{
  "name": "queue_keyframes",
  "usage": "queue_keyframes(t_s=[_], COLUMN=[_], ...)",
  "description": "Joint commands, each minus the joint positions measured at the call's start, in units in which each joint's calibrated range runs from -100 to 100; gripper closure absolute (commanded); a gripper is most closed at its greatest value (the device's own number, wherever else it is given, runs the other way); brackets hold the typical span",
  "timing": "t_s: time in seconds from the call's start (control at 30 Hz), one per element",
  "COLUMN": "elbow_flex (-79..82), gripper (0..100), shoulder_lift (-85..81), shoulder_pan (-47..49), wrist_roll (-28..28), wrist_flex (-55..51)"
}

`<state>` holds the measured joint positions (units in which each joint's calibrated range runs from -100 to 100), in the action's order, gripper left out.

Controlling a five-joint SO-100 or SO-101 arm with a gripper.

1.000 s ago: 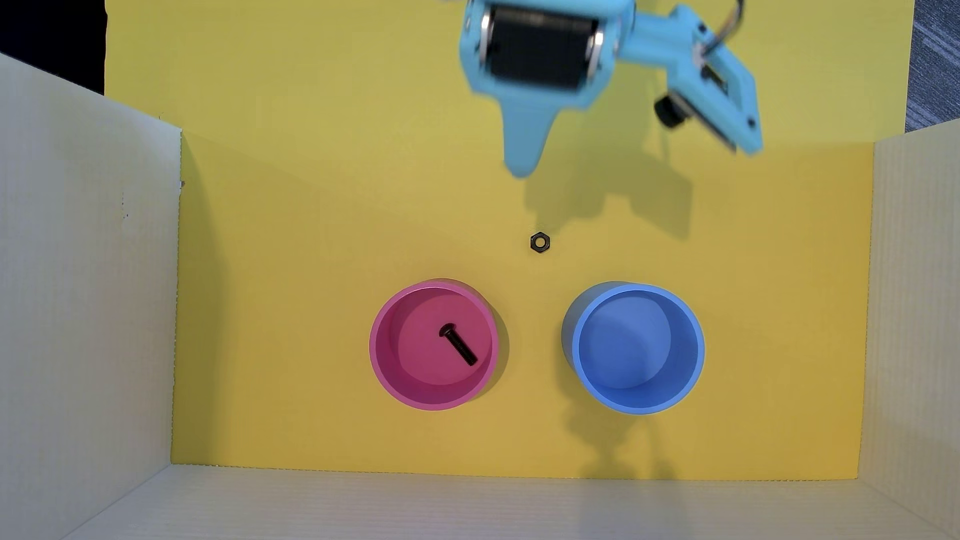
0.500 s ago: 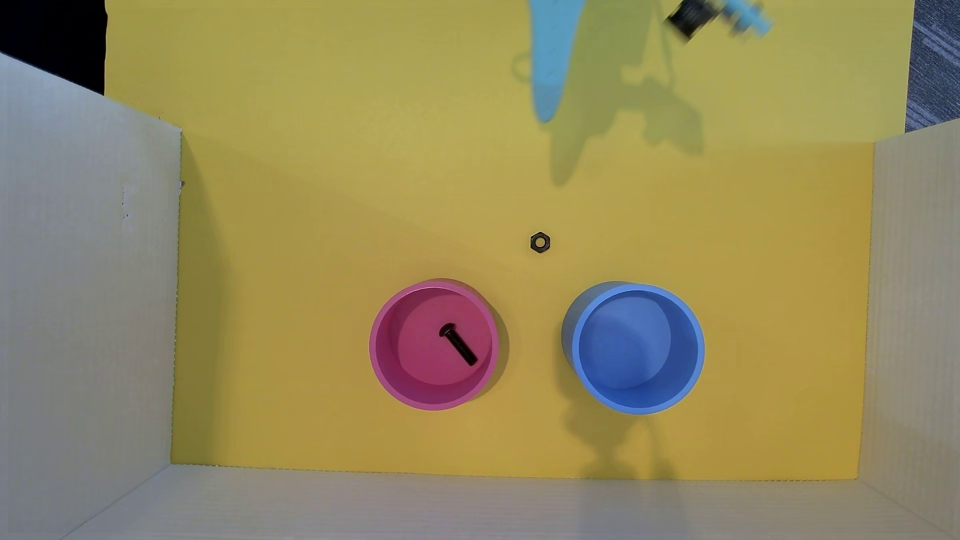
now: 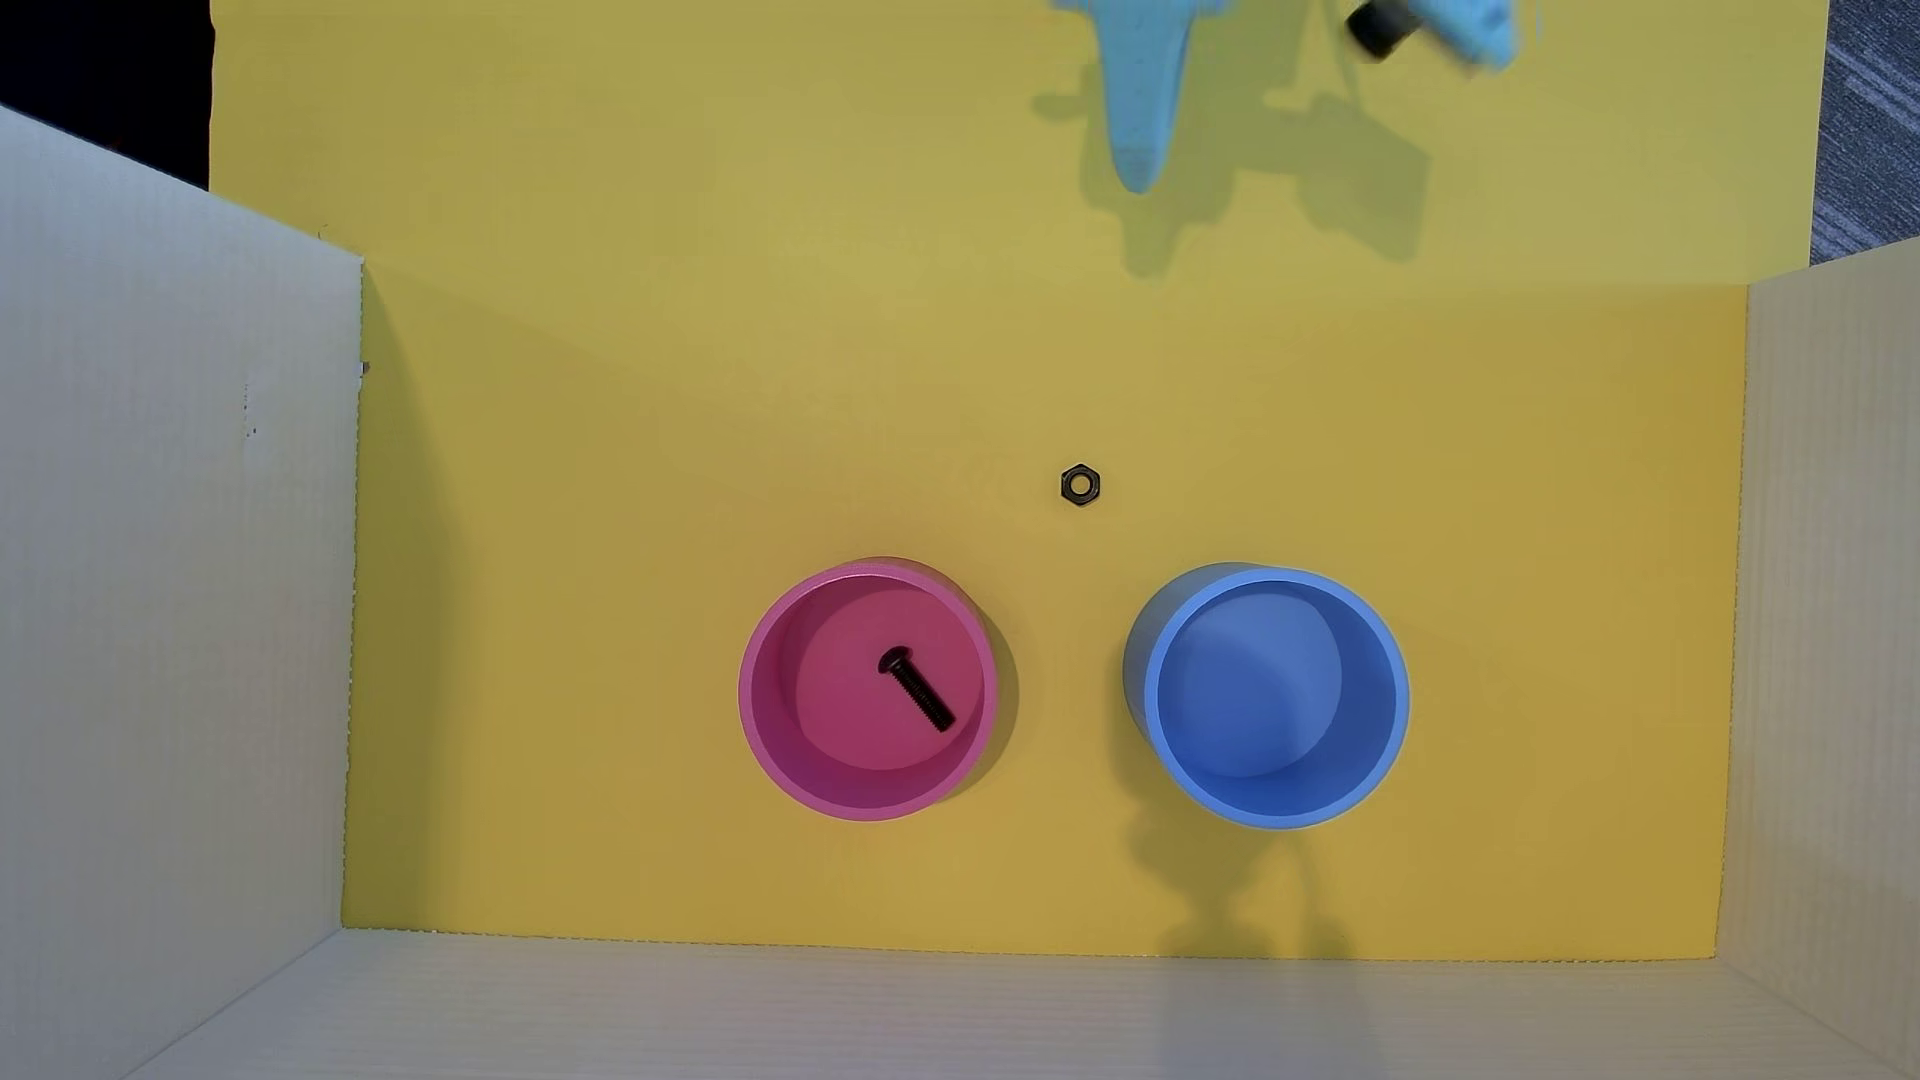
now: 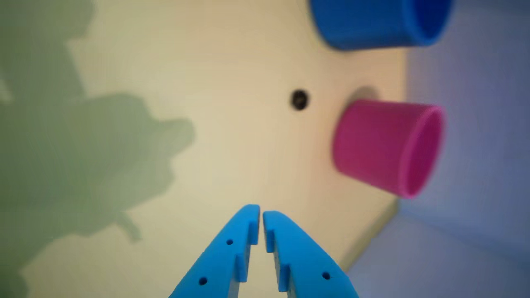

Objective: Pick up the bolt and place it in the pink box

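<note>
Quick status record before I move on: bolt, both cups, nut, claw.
bolt: lying flat on the floor of the pink box, head toward the upper left in the overhead view
pink box: upright on the yellow mat, holds only the bolt
blue cup: upright to the right of the pink box in the overhead view, empty
nut: on the mat, outside both cups
claw: shut, nothing between its tips, away from both cups

Gripper (image 3: pixel 1138 171) was cut off by overhead top edge, tip blurred. Wrist view: blue cup (image 4: pixel 372 20) cropped at top, nut (image 4: pixel 299 99) just a blurry dot, pink box (image 4: pixel 387 147) wall hid its inside.
</note>
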<state>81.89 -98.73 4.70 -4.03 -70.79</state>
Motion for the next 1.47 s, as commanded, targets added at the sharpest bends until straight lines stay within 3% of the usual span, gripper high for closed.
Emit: queue_keyframes(t_s=[0.0,0.3,1.43], elbow_flex=[3.0,11.7,11.9], gripper=[99,99,99], shoulder_lift=[0.1,0.1,0.1], shoulder_pan=[0.2,0.7,0.7], wrist_roll=[-0.3,-0.4,-0.3], wrist_flex=[-0.5,-0.3,0.8])
